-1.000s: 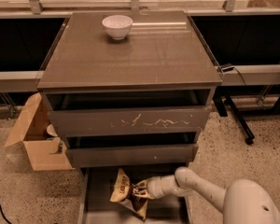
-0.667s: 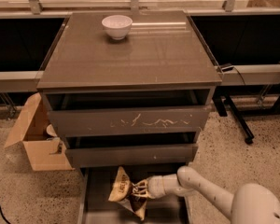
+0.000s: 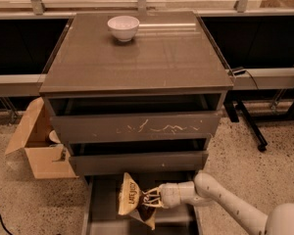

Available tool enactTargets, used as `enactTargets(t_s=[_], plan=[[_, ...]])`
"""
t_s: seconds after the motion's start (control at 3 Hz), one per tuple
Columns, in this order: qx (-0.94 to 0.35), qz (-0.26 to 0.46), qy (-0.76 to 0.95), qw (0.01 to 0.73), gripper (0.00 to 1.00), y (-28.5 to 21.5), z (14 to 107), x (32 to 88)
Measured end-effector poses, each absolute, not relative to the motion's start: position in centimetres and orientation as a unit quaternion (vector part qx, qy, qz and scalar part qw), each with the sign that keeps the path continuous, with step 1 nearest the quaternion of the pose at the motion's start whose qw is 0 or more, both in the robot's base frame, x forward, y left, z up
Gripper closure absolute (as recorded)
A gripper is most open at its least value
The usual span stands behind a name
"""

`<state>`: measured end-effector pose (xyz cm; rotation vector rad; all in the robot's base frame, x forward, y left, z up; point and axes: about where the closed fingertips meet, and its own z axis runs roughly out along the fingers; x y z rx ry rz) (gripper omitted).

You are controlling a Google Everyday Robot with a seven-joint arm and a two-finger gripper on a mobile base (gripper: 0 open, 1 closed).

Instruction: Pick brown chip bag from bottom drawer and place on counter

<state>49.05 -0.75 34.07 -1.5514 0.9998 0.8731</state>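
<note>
The brown chip bag [image 3: 133, 199], dark brown with cream ends and "LATE JULY" lettering, hangs crumpled above the open bottom drawer [image 3: 104, 204]. My gripper [image 3: 150, 199] reaches in from the lower right and is shut on the bag's right side, holding it a little above the drawer floor. The counter [image 3: 157, 58] is the glossy grey-brown top of the cabinet, well above the gripper.
A white bowl [image 3: 123, 28] stands at the back of the counter. The scratched-front drawer [image 3: 137, 128] and the one below it are partly open over the bottom drawer. An open cardboard box [image 3: 36, 146] sits on the floor to the left. A dark frame leg [image 3: 247, 124] stands to the right.
The bag has risen slightly in the gripper and shifted a little to the right; the arm has drawn back a little.
</note>
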Motion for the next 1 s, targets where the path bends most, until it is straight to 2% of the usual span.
enactTargets(t_s=[0.67,1.0], plan=[[-0.667,0.357,0.394,0.522,1.00,0.4,36.1,48.3],[-0.703,0.335,0.352,0.520,1.00,1.9,40.4,47.2]])
